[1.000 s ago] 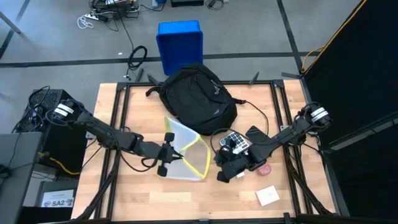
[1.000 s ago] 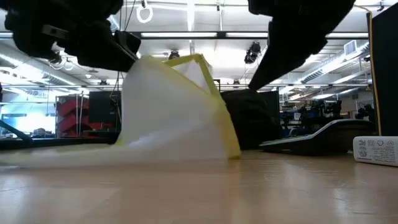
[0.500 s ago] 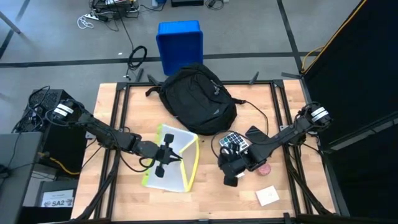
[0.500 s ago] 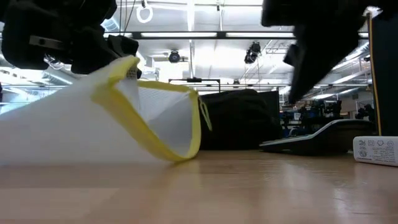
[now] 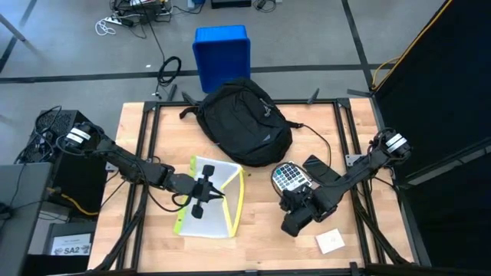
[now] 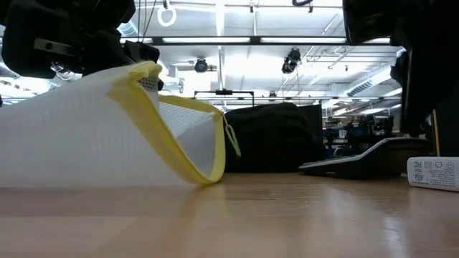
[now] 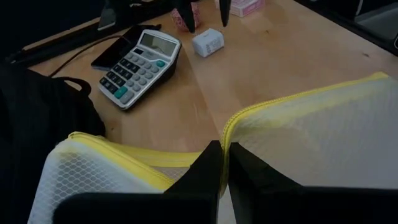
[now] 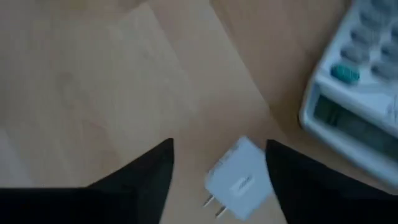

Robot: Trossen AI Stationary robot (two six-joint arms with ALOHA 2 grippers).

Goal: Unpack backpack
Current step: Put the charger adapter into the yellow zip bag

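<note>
1. A wooden table (image 5: 153,245) carries the scene, and a black backpack (image 5: 245,123) lies at its far edge, just in front of a blue bin (image 5: 222,50) that stands on the floor beyond.
2. A white mesh pouch with yellow trim (image 5: 215,201) lies just in front of the backpack, towards the table's left half; in the low view its zipped edge (image 6: 154,115) is lifted off the wood.
3. The left gripper (image 5: 205,195) is clamped narrow on the pouch's yellow edge, its dark fingers (image 7: 214,171) pressed together over the trim in the left wrist view.
4. The right gripper (image 5: 295,222) hovers in front of and to the right of the backpack, fingers (image 8: 149,171) spread wide and holding nothing, above a small white charger (image 8: 236,180).
5. A grey calculator (image 5: 290,176) rests just by the backpack's near right corner, with a dark flat device (image 5: 318,170) beside it on the right.
6. A flat white box sits furthest from the backpack, near the table's front right edge.
</note>
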